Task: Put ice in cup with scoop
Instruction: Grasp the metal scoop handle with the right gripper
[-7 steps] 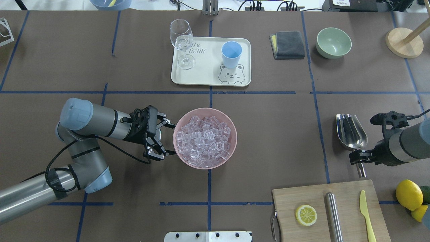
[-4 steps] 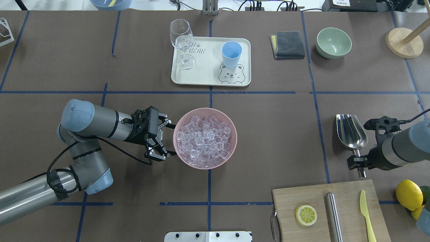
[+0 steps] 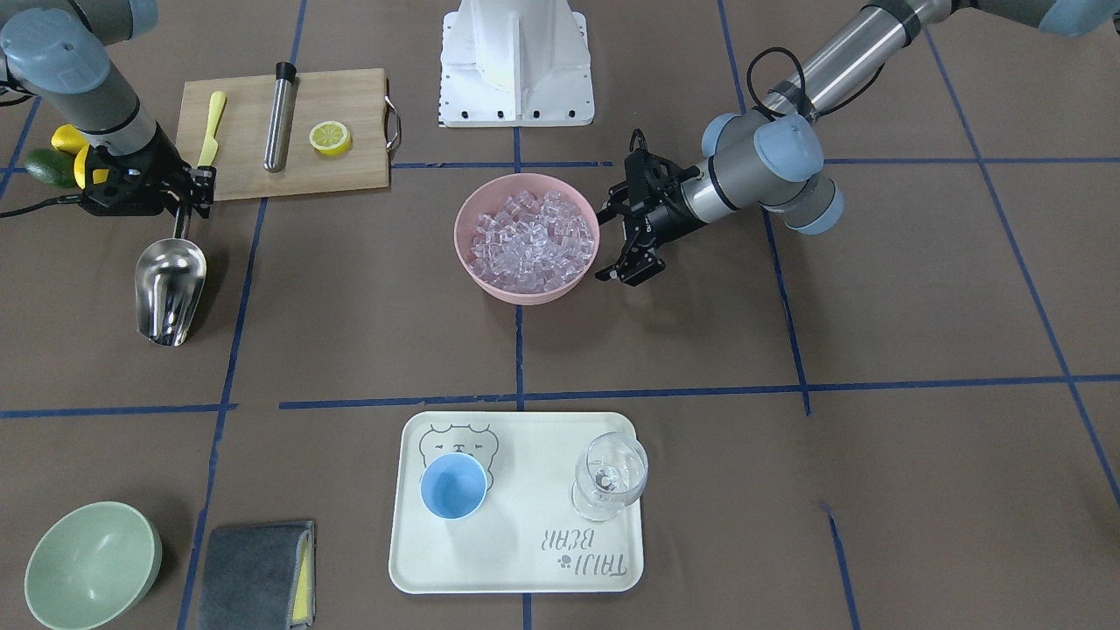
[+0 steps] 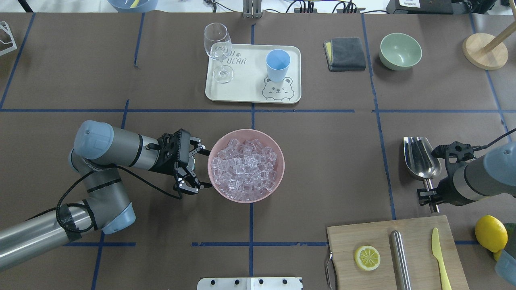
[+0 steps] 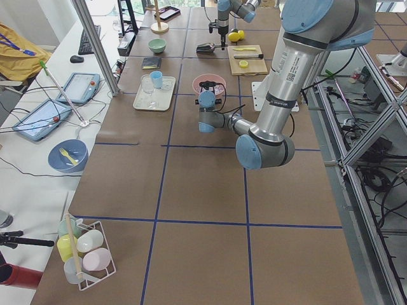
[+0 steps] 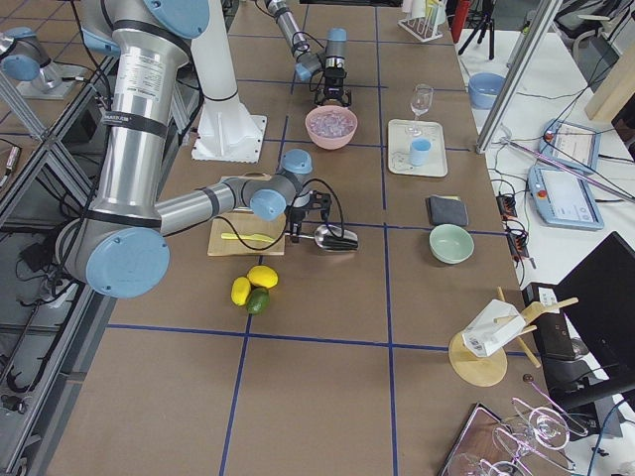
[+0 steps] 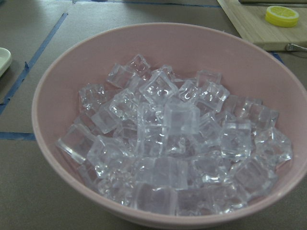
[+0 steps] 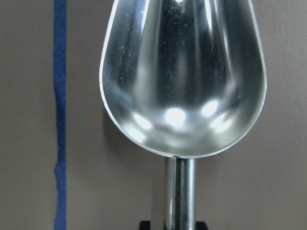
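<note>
Brown tabletop [image 4: 322, 161]: nothing scooped yet. Scoop [image 4: 421, 157] flat near right edge; right end effector [image 4: 429, 196] astride handle, clamped or not: cannot tell. Left end effector [image 4: 198, 169] spread apart beside pink bowl [image 4: 282, 161] of ice [image 4: 244, 169]. Cup [image 4: 277, 64] empty near far edge.

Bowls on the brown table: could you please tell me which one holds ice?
The pink round bowl, heaped with clear ice cubes beside the open left gripper; the pale green bowl at the far right is empty.
</note>
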Robot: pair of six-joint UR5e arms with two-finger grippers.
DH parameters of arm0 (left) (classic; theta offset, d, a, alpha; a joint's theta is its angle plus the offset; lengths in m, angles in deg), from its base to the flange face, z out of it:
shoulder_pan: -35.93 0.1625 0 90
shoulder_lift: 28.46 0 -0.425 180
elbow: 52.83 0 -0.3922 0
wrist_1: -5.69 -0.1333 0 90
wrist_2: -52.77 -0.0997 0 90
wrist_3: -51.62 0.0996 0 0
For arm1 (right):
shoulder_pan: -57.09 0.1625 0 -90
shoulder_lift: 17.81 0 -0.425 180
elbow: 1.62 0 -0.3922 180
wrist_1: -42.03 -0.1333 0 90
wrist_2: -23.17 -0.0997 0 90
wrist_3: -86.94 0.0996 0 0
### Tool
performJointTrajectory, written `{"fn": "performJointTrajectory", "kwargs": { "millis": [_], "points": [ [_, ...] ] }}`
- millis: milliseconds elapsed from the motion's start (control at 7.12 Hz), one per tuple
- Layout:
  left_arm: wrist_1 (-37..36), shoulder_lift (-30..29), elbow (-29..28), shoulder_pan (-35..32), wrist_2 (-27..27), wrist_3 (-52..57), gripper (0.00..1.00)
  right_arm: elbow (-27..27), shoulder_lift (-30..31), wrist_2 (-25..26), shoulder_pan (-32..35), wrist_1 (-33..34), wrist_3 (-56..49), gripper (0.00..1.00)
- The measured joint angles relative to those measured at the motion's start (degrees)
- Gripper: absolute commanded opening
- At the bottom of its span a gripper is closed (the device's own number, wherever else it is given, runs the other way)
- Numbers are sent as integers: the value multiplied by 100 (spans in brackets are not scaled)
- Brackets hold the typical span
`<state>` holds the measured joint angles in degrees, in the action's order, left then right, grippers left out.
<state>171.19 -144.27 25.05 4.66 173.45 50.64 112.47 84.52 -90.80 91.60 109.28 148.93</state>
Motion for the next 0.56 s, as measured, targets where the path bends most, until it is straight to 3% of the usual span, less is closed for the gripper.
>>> {"fn": "performJointTrajectory", "kwargs": {
  "millis": [562],
  "points": [
    [6, 12, -33, 6, -1, 1, 100, 45, 27, 20, -186, 18, -281, 0]
  ]
}}
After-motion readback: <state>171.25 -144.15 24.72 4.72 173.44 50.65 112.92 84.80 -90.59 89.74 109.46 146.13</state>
